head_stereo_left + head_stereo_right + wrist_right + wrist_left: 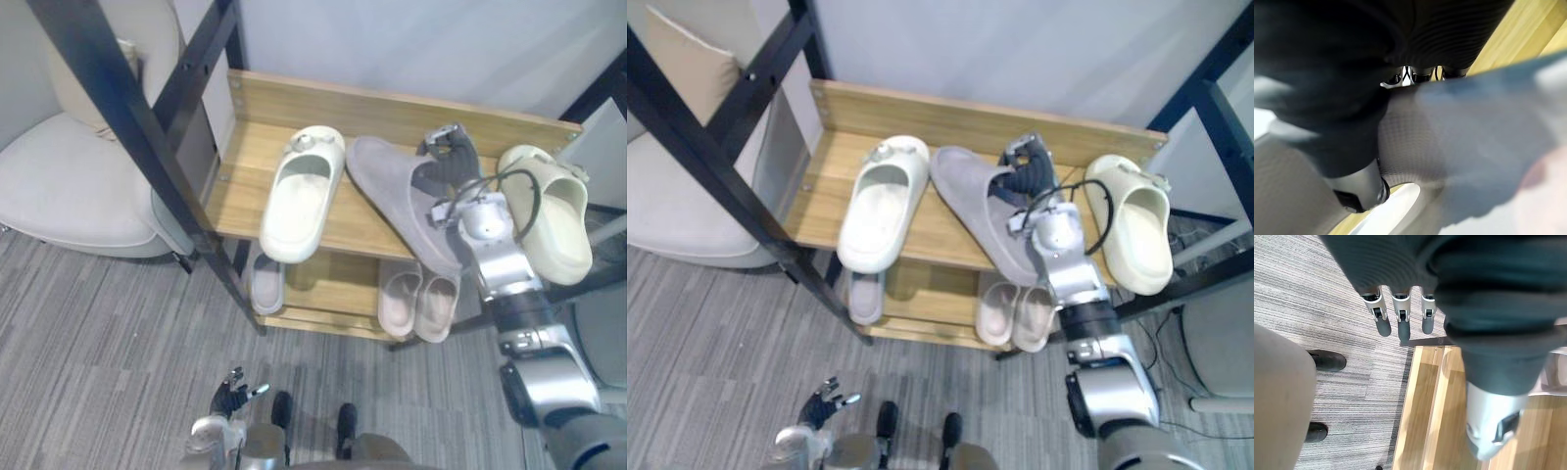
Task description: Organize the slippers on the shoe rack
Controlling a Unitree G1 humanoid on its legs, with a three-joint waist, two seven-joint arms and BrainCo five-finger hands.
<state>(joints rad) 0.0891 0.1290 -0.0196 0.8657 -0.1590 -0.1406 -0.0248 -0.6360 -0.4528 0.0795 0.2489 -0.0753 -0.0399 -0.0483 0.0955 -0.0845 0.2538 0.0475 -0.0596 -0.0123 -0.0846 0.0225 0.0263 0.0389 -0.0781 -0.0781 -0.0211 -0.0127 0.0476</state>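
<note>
The right hand's (453, 162) fingers (1413, 74) curl over the upper of a grey slipper (387, 191), thumb beneath. They grip it midway along the top shelf (245, 186) of the shoe rack (392, 108), its heel past the front edge. A cream slipper (304, 196) lies toward the left end, a second cream slipper (549, 211) at the right end. The lower shelf (333, 284) holds three: another grey slipper (266, 284) and two pale pink slippers (419, 304). The left hand (230, 397) hangs over the floor (98, 333), fingers straight, empty.

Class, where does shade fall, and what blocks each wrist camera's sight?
Left eye view: the top shelf shades the lower shelf and its pale slipper pair. Right wrist view: the right hand's dark cover and the grey slipper it grips block the view. Left wrist view: the open left hand hides floor.
</note>
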